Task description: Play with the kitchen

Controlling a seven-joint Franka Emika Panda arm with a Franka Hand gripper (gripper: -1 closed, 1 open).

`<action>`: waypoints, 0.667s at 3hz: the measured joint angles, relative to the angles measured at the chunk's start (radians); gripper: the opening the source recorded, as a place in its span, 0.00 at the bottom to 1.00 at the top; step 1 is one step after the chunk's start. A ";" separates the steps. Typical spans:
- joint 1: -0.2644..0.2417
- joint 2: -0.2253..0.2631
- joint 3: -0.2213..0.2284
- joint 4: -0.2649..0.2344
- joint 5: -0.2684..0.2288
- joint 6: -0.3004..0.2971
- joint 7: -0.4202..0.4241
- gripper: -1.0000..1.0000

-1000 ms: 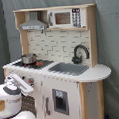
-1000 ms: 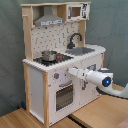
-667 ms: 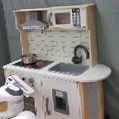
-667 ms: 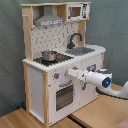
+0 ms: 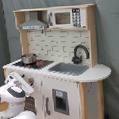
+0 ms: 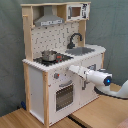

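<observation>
The kitchen [image 5: 92, 96] is a white toy unit with light wood trim, seen in both exterior views. Its black faucet [image 5: 80, 52] curves over the grey sink [image 5: 70, 68]. A small metal pot [image 5: 29, 58] stands on the hob. Hood [image 5: 33, 24] and microwave [image 5: 66, 17] sit on top. In the second exterior view my gripper [image 6: 72, 69] reaches in from the second exterior view's right. It is right at the kitchen's [image 6: 35, 85] front panel, above the oven door [image 6: 64, 95] and close to a knob [image 6: 56, 76]. In the first exterior view my gripper [image 5: 27, 84] is at the lower left, by the oven front.
A grey curtain hangs behind the kitchen. It stands on a wooden surface [image 6: 100, 112]. The cupboard door under the sink carries a grey dispenser panel [image 5: 60, 101]. My white arm [image 6: 97, 78] stretches across the front of that cupboard.
My arm has barely moved. Nothing on the kitchen has moved.
</observation>
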 joint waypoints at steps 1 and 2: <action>-0.002 0.000 0.025 -0.016 0.095 0.021 0.000 1.00; -0.005 0.000 0.052 -0.026 0.192 0.033 0.001 1.00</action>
